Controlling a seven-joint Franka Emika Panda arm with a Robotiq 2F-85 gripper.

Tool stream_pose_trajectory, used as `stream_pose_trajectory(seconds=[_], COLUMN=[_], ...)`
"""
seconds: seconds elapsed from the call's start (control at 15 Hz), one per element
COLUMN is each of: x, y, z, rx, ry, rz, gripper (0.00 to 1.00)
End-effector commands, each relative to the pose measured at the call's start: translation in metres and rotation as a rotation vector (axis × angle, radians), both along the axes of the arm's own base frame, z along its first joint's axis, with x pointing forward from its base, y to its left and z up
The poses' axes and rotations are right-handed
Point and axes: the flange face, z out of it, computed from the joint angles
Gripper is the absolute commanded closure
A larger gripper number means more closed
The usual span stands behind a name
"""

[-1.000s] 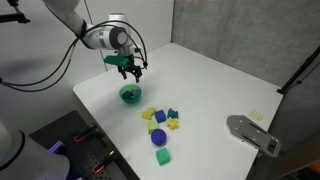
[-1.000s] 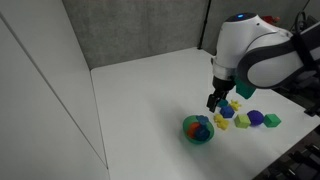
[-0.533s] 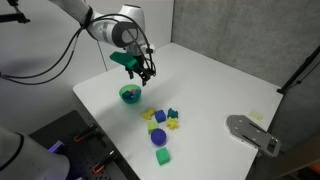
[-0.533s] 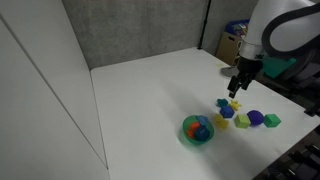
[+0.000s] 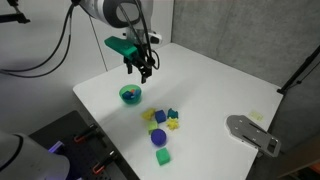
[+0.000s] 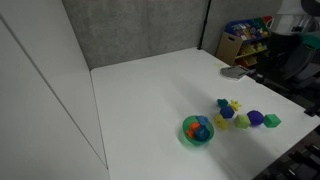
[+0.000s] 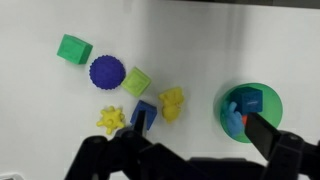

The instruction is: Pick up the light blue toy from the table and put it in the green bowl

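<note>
Light blue toy (image 7: 232, 116), smooth plastic, lies in round green bowl (image 7: 258, 87); gripper (image 7: 195, 122) spread wide, empty.

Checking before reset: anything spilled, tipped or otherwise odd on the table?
Nothing stands out. The green bowl sits upright with the light blue toy and a darker blue block inside. The other toy pieces lie in a loose cluster beside it, all on the table.

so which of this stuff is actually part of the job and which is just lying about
Job: light blue toy, already lying in the green bowl; gripper, empty above it.
Lying about: green blocks, purple ball, yellow toys, dark blue block.
</note>
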Motion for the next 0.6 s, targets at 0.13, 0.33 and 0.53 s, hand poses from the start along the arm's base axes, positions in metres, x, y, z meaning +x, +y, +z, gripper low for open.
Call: stream_pose_trajectory(seconds=[0.13,0.33,0.53], x=[-0.035,-0.047,-0.044], y=[-0.002,-0.002,0.000], z=[0.073,0.100,0.100], rx=[-0.018,-0.029,-0.013], ry=[-0.036,-0.053,-0.056], rz=[0.006,0.005,0.010], gripper=[0.00,0.00,0.00])
